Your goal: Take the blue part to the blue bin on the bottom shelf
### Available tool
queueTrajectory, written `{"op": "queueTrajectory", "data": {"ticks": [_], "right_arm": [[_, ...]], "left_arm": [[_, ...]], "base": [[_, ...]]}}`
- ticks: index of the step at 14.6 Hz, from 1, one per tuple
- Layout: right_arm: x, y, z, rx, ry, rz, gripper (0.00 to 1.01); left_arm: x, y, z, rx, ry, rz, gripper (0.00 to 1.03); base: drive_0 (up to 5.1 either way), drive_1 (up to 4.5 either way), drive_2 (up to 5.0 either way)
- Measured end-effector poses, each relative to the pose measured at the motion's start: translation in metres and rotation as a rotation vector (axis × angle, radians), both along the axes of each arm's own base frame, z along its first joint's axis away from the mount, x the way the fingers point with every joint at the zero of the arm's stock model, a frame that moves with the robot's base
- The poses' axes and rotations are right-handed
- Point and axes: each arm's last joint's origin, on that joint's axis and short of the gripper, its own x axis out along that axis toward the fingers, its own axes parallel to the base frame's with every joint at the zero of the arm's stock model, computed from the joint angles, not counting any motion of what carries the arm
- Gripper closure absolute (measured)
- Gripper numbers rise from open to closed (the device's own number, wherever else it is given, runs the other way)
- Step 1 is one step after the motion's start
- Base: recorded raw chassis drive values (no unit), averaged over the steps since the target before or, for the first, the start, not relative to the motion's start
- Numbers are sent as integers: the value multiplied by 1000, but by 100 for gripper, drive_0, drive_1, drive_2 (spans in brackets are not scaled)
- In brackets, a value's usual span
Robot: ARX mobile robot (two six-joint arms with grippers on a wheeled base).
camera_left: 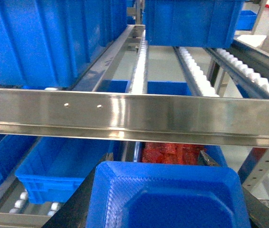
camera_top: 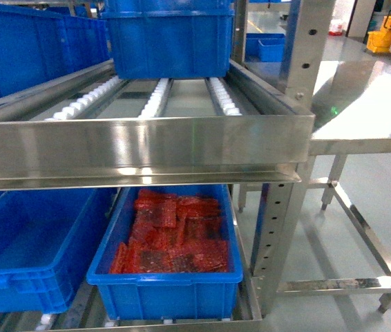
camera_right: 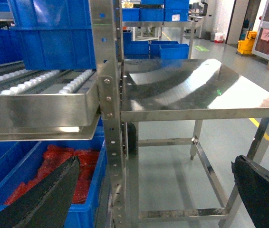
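1. Head view faces a stainless steel rack (camera_top: 140, 149), its upper tier's front rail running across the middle.
2. On that upper tier, white roller tracks (camera_top: 157, 97) run away to a blue crate (camera_top: 168, 41) at the far end.
3. Far left, another blue crate (camera_top: 23, 48) sits on the same tier.
4. Down on the bottom shelf (camera_top: 247, 304), the blue bin (camera_top: 30, 256) sits near left.
5. Just beside it on the right, a like crate (camera_top: 168, 287) holds red bubble wrap (camera_top: 171, 238).
6. To the right stands a steel table (camera_top: 361, 117).

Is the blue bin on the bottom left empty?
Looks empty. The blue bin shows only bare blue floor; its neighbour holds red bubble wrap.
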Motion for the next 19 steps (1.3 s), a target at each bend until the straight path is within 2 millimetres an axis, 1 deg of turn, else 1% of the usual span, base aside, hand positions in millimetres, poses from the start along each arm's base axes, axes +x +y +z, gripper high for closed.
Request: {"op": "queueTrajectory", "data": {"ticks": [11,19], "right_arm": [[0,0,0,0,-5,0,3],[0,0,0,0,-2,3,3]], "left_arm": [[0,0,0,-1,-2,1,60],[0,0,0,0,-1,2,60]], "base": [[-490,233,233],[0,0,0]]}}
